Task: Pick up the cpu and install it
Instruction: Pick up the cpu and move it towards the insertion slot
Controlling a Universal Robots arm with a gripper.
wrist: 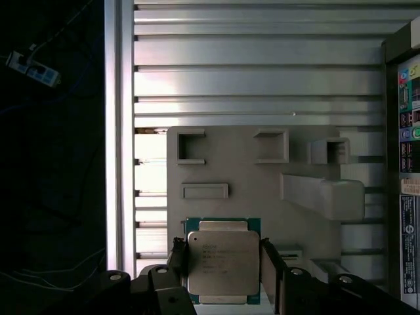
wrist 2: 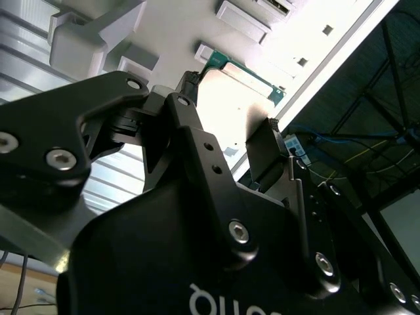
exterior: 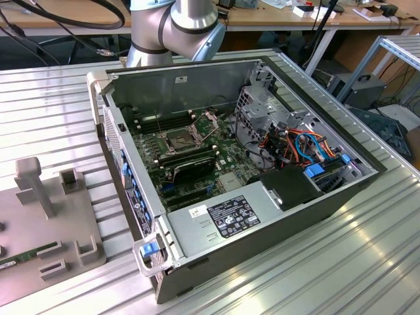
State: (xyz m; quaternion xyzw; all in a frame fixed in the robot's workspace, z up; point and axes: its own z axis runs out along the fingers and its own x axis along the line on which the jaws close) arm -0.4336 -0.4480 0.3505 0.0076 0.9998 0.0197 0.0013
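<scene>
- Above a grey holder plate [wrist: 230, 157] on the bench [wrist: 262, 65], the cpu [wrist: 223, 262] is being held flat by the gripper.
- The end effector [wrist: 222, 248] is being held closed on the cpu, its fingers [wrist: 270, 262] being set either side of it.

The work surface is a ribbed aluminium table [exterior: 341, 262] of long parallel slats, bright where overhead light glances off it. Behind it runs a wooden workbench [exterior: 59, 26] with thick black cables [exterior: 72, 18] looped on top. At the exterior view's right stands a metal rack [exterior: 401, 49], with a dark grey box [exterior: 362, 86] set low beside it. In the first wrist view the table's edge gives way to a dark floor [wrist: 52, 197], where a white power strip [wrist: 29, 69] lies among thin trailing wires.
</scene>
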